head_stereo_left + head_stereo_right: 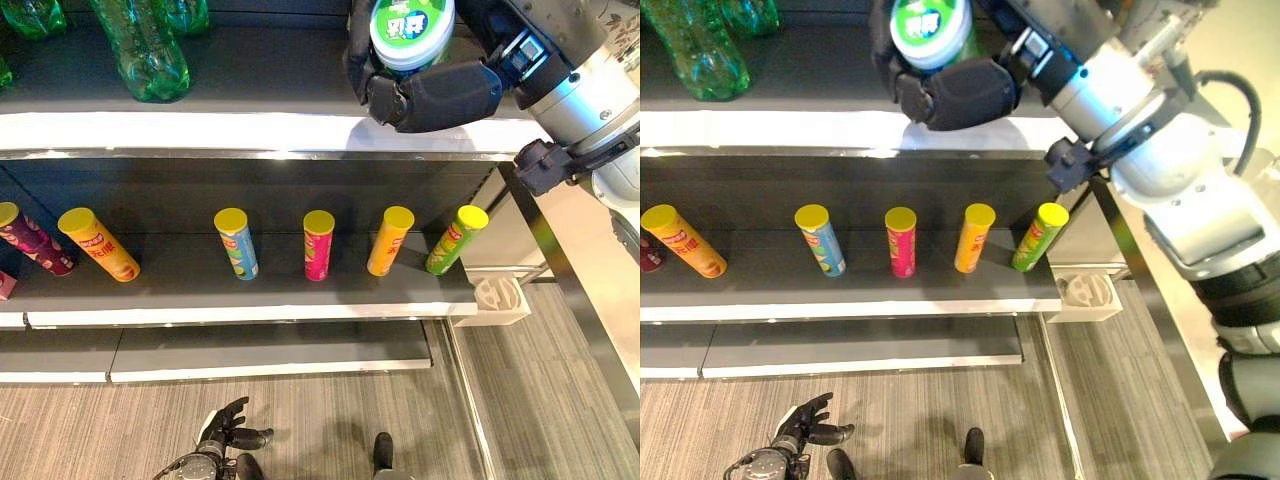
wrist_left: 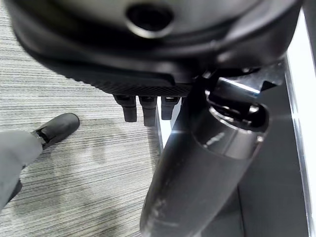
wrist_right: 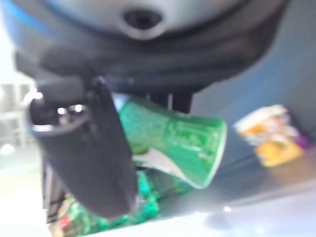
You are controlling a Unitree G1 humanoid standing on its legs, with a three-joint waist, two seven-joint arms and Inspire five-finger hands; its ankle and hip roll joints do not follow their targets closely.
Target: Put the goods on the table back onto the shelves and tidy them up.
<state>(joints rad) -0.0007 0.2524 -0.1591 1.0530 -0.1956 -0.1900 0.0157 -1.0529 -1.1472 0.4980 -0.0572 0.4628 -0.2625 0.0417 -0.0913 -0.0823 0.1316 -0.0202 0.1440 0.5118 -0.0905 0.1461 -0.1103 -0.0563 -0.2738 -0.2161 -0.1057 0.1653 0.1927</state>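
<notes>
One right hand (image 1: 425,95) grips green tub (image 1: 411,30) over upper shelf edge (image 1: 200,132).

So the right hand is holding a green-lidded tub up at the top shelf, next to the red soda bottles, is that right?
Not quite. The right hand does hold the green-lidded tub at the top shelf, but the soda bottles there are green, not red, as the left eye view shows.

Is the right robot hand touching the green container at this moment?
Touching. In the left eye view the right robot hand wraps the green container; the right wrist view shows its thumb against it.
</notes>
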